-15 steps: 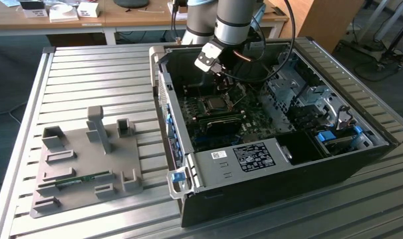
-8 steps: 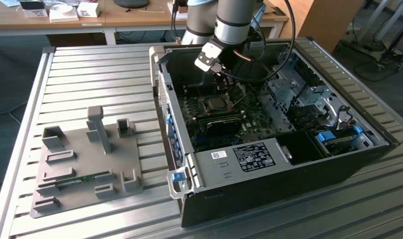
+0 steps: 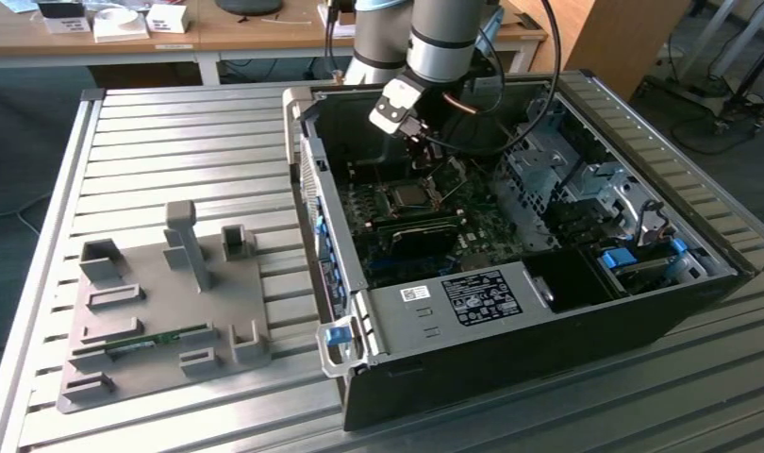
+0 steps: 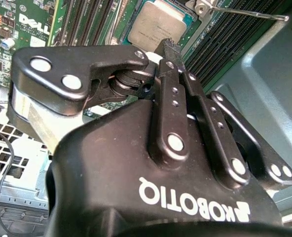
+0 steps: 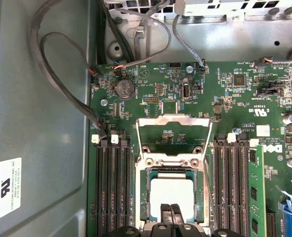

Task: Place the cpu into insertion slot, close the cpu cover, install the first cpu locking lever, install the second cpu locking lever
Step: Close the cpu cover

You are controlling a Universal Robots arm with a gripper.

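With my hand (image 5: 171, 213) pinched narrow over the socketed cpu (image 5: 171, 192), I'd touch lightly, staying clear of the raised cpu cover (image 5: 173, 119).

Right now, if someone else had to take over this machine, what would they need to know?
End effector: shut, nothing seen between its fingers, tips right at the cpu; whether they touch it is unclear.
The cpu: lying in its socket on the motherboard.
The cpu cover: swung open, off the chip.
A locking lever sticks out unlatched.
Done: cpu placed. Left: closing the cover, both levers.
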